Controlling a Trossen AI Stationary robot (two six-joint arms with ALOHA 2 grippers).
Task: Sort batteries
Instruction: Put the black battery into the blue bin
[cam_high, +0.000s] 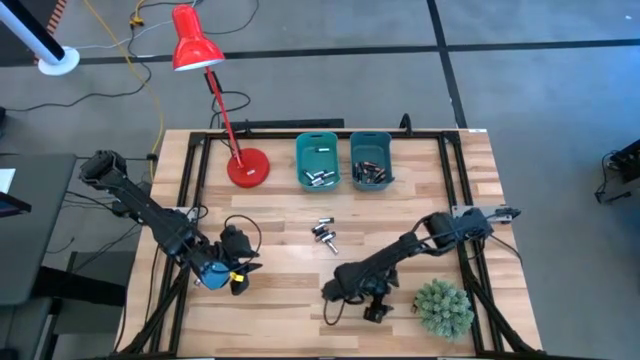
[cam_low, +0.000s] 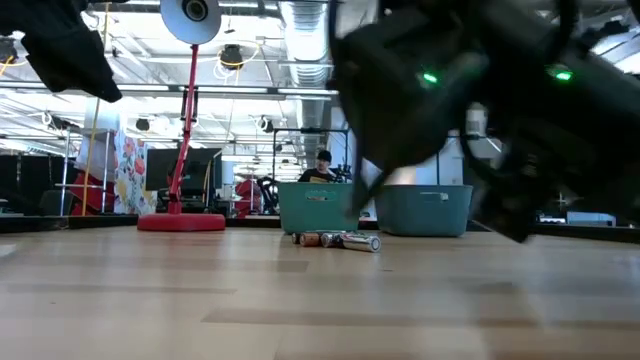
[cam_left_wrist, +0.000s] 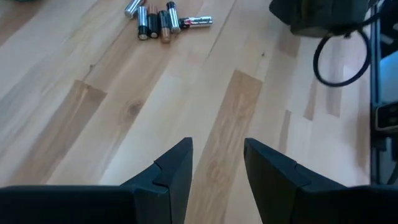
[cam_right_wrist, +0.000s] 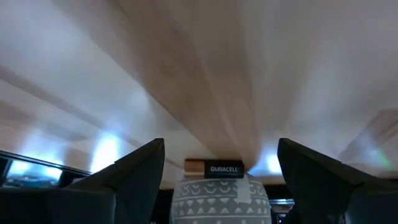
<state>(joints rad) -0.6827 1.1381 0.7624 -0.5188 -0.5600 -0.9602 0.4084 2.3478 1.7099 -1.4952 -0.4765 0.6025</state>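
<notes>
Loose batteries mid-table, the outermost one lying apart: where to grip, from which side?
Take the slim silver-and-black battery at the cluster's edge by its mid-body, coming straight down from above, with the fingers across its long axis. It lies flat on the wooden table, sticking out from the others, so its sides are free. The partly open left gripper faces it.

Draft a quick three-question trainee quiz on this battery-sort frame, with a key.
1. True or false: both teal bins already hold batteries.
2. Where do the loose batteries lie? A: on bare wood in mid-table, apart from the bins. B: between one arm's fingers. C: on the floor.
3. Fill in: the left gripper has its fingers ___, with nothing between them.

Key: 1 true; 2 A; 3 partly open.
</notes>
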